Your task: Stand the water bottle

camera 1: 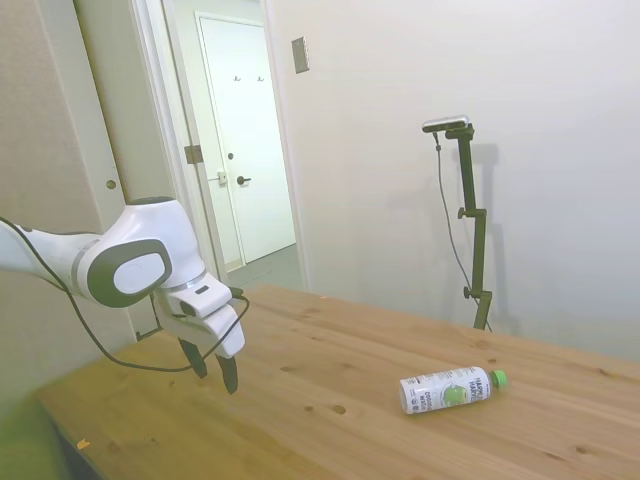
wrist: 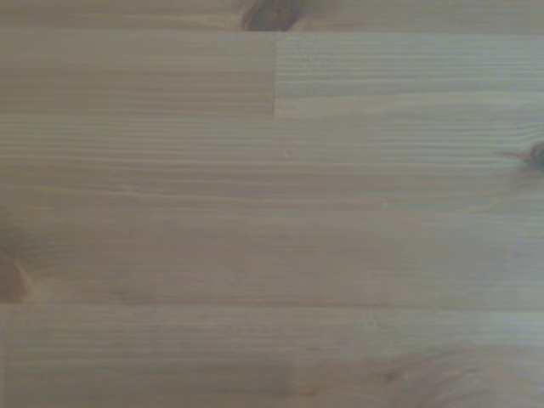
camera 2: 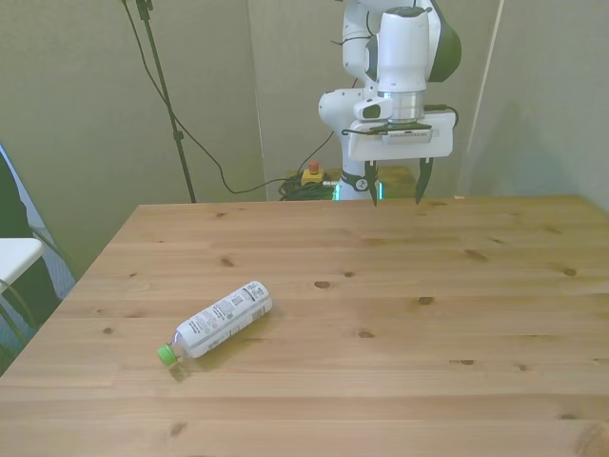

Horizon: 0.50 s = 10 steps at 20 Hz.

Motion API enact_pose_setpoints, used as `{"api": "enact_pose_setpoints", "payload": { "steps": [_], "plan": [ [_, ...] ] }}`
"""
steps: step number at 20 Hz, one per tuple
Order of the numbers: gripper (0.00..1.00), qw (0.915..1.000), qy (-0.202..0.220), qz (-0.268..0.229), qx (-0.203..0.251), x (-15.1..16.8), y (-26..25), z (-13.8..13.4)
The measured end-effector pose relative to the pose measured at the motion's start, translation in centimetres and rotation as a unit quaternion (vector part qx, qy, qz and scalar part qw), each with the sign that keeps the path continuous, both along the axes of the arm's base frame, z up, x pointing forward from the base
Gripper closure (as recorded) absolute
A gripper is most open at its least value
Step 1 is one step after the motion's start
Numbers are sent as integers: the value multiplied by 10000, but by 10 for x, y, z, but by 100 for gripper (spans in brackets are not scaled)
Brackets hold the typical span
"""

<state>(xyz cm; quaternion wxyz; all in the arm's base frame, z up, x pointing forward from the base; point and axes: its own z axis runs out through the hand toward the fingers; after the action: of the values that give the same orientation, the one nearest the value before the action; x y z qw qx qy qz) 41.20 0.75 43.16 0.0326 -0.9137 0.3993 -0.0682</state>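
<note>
The water bottle (camera 1: 447, 389) (camera 2: 220, 321) lies on its side on the wooden table (camera 2: 400, 343), its green cap (camera 2: 166, 354) pointing to the front view's lower left and its white label facing up. My gripper (camera 2: 396, 181) (camera 1: 214, 367) hangs open above the table's far edge, well away from the bottle, with nothing between its fingers. The wrist view shows only bare wood planks (wrist: 272, 221).
A white chair edge (camera 2: 14, 257) stands beside the table at the front view's left. Cables and a small yellow box with a red button (camera 2: 311, 174) lie by my base behind the table. A door (camera 1: 245, 140) is behind the arm in the side view.
</note>
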Motion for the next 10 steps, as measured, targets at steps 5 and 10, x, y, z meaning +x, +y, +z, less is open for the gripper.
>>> {"api": "enact_pose_setpoints", "payload": {
  "steps": [5, 10],
  "plan": [
    [0, 9999, 35, -161, 10, 1, -11, 1],
    [0, 9961, -203, -857, 92, 21, -74, 25]
  ]
}}
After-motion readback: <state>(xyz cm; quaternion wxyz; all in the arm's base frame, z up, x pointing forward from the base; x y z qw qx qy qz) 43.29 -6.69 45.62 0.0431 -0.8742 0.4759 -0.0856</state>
